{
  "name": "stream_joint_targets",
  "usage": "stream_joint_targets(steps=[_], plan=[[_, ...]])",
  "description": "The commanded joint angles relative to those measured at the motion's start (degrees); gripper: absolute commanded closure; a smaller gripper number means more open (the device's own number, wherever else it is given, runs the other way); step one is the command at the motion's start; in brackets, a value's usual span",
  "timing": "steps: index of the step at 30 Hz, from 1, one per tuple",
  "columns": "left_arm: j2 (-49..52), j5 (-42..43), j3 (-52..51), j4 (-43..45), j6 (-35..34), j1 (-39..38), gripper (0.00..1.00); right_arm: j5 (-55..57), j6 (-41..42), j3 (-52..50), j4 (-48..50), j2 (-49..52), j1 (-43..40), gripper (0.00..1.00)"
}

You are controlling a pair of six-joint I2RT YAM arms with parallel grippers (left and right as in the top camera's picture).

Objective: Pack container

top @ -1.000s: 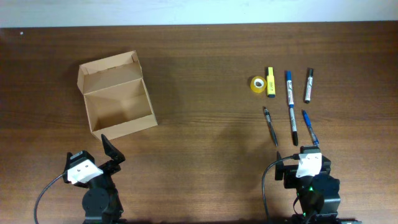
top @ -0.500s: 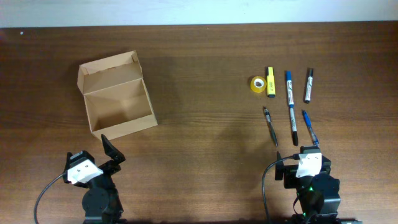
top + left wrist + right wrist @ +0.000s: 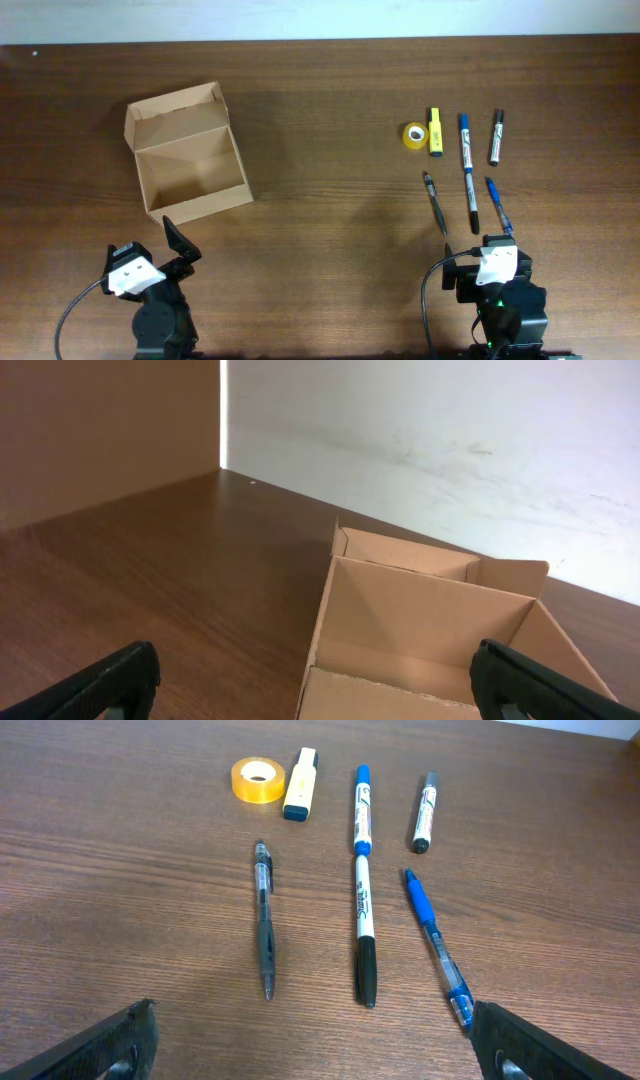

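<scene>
Claws spread and empty at the near edge of the desk (image 3: 330, 250), left claw (image 3: 312, 675) and right claw (image 3: 312, 1030) alike, nothing packed yet: pens (image 3: 264, 920), markers (image 3: 424, 812) and tape (image 3: 257, 779) lie toward the right edge, the container (image 3: 195, 180) gapes empty toward the far-left corner.

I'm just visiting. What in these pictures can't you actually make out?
- Lettering on the blue-capped marker: blurred in the right wrist view, too small overhead.
- Front of the box: cut off by the left wrist view's bottom edge.
- Most of the left claw and right claw in the wrist views: only finger ends show, cut off at the wrist views' bottom corners; overhead they are clear to see.
</scene>
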Motion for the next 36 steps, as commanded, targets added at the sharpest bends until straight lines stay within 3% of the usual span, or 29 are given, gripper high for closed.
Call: stream_joint_targets(steps=[1, 17, 19, 26, 31, 36], plan=[[-0.4, -0.4, -0.2, -0.3, 0.5, 0.3, 0.00, -0.3, 0.5, -0.5, 0.1, -0.7, -0.4, 0.01], [-0.4, 0.1, -0.2, 0.0, 0.5, 0.3, 0.00, -0.3, 0.5, -0.5, 0.1, -0.7, -0.4, 0.01], [-0.4, 3.7, -0.1, 0.0, 0.5, 0.3, 0.00, -0.3, 0.5, -0.5, 0.1, -0.7, -0.4, 0.01], [0.5, 29.6, 0.3, -2.9, -0.3, 0.3, 0.00, -0.3, 0.5, -0.5, 0.1, -0.7, -0.4, 0.01], [4.6, 33.1, 3.3, -6.1, -6.9, 0.3, 0.00, -0.3, 0.5, -0.5, 0.1, -0.7, -0.4, 0.01], [14.7, 33.0, 11.7, -2.8, -8.8, 0.3, 0.00, -0.3, 0.5, -0.5, 0.1, -0.7, -0.4, 0.01]])
